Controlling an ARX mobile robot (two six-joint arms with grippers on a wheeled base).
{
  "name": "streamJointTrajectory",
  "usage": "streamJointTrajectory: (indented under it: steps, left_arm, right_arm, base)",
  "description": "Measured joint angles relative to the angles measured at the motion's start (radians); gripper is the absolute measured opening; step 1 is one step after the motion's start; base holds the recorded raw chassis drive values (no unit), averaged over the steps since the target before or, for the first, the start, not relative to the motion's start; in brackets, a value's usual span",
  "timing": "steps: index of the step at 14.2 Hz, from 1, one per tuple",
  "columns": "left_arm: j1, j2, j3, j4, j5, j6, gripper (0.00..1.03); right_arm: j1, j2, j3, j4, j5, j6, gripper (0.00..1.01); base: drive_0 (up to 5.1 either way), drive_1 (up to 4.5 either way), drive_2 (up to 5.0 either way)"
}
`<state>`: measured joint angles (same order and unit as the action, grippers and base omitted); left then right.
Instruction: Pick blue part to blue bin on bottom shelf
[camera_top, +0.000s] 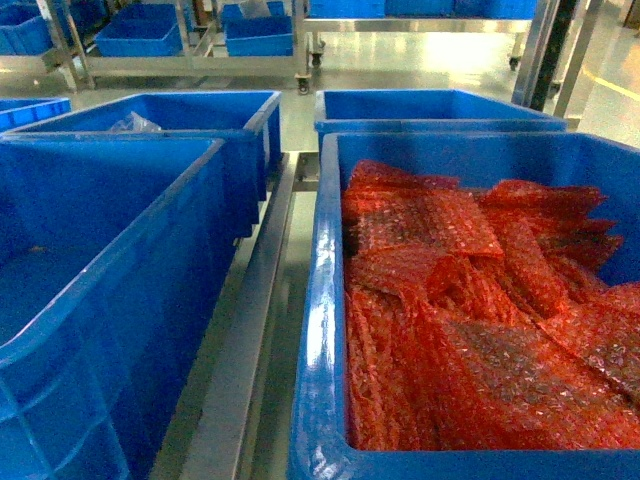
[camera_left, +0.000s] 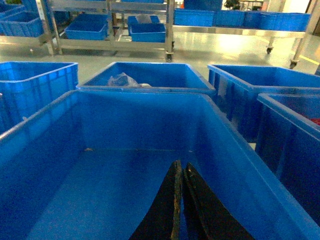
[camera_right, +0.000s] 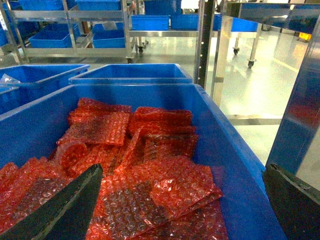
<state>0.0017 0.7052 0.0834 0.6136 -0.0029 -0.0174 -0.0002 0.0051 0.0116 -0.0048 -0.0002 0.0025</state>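
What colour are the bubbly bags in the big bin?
Red bubble-wrap bags, in a blue bin. The right wrist view shows them best.

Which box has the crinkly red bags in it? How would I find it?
Look at the near row of big blue bins. It is the right-hand bin, under the open right gripper. Only this one is piled with red bubble-wrap bags; the bin beside it looks almost empty.

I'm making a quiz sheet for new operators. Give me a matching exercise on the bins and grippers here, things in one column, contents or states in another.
Things:
1. near right bin
2. near left bin
3. far left bin
4. left gripper
5. right gripper

States:
a. fingers together
b. holds a clear plastic bag
c. full of red bubble-wrap pouches
d. fingers wide apart
e. almost bare inside

Pairs: 1-c, 2-e, 3-b, 4-a, 5-d
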Motion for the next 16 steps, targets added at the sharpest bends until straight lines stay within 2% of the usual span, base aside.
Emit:
streamJointTrajectory:
  steps: [3, 4, 8, 9, 16]
  left_arm:
    - [-0.002, -0.112, -0.034, -0.079, 0.003, 0.002, 0.02]
    - [-0.002, -0.124, -0.061, -0.033, 0.003, 0.002, 0.02]
    - [-0.002, -0.237, -0.072, -0.151, 0.002, 0.003, 0.02]
    - [-0.002, -0.351, -0.072, -0.262, 0.003, 0.003, 0.02]
    - [-0.002, -0.479, -0.072, -0.386, 0.003, 0.003, 0.02]
  right_arm:
    - [0.0, 0.0, 0.0, 0.0, 0.0, 0.0, 0.98]
    - [0.0, 0.0, 0.0, 0.0, 0.0, 0.0, 0.98]
    - [0.0, 0.0, 0.0, 0.0, 0.0, 0.0, 0.98]
    - [0.0, 0.0, 0.0, 0.0, 0.0, 0.0, 0.98]
    - [0.0, 0.0, 0.0, 0.0, 0.0, 0.0, 0.98]
  base:
    - [0.0, 0.0, 0.0]
    - [0.0, 0.0, 0.0]
    - [0.0, 0.0, 0.0]
    - [0.0, 0.0, 0.0]
    - [0.0, 0.0, 0.0]
